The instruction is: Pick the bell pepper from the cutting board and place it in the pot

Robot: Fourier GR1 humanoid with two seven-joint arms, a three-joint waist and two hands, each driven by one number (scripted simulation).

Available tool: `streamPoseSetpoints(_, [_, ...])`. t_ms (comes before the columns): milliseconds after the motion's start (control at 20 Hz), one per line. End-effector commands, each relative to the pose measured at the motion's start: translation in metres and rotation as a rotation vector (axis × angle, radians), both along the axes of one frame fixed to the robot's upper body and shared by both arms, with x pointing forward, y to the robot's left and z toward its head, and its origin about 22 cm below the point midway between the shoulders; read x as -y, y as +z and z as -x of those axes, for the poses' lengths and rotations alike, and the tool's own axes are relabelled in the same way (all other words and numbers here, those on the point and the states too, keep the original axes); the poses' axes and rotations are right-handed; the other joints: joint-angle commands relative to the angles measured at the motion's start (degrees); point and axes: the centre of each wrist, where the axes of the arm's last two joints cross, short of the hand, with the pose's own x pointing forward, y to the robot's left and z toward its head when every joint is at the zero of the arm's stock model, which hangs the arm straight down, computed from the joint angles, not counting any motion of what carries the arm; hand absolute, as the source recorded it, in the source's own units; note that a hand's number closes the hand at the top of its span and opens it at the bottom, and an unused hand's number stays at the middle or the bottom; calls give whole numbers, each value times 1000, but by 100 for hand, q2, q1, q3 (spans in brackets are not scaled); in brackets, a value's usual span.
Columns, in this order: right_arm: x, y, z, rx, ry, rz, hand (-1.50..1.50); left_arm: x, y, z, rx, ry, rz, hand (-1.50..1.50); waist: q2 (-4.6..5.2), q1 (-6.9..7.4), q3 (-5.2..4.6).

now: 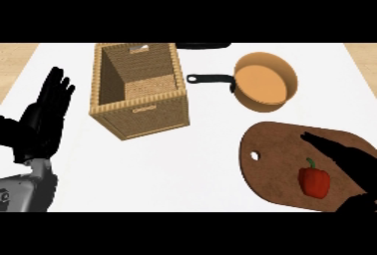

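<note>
Pepper [315, 182] on cutting board [276, 164], not yet grasped. Right robot hand [346, 157] over board beside pepper, fingers straight. Left robot hand [46, 112] open, resting at left. Pot [265, 82] empty. Grasp, transfer, placing remain.

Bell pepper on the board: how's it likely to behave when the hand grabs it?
The bell pepper lies on its side on the cutting board, so its rounded body may roll if nudged. Its skin looks smooth and glossy, so probably slippery. Likely light and fairly stiff for its size. The right hand, open beside it, should probably wrap round the body rather than the thin stem.
</note>
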Motion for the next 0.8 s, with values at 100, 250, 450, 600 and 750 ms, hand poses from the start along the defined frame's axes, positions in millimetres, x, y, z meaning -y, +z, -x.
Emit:
streamPoseSetpoints(100, [0, -15, -4, -16, -5, -6, -150, 0, -6, 13, -2, -8, -7, 0, -1, 7, 0])
streamPoseSetpoints(250, [3, -17, -7, -1, -2, 14, -150, 11, 11, -1, 4, -7, -20, 0, -1, -3, 0])
streamPoseSetpoints(450, [-1, -24, -2, -18, -26, 45, -150, -1, -7, -16, -4, 20, 6, 0, 2, -19, -1])
streamPoseSetpoints(600, [23, -44, -7, -27, -44, 28, -150, 14, -1, -5, 3, 4, -23, 0, 1, -1, 2])
streamPoseSetpoints(750, [7, -48, 0, -37, -2, 42, -150, 8, 14, -4, -1, -3, 4, 0, -3, -5, 1])
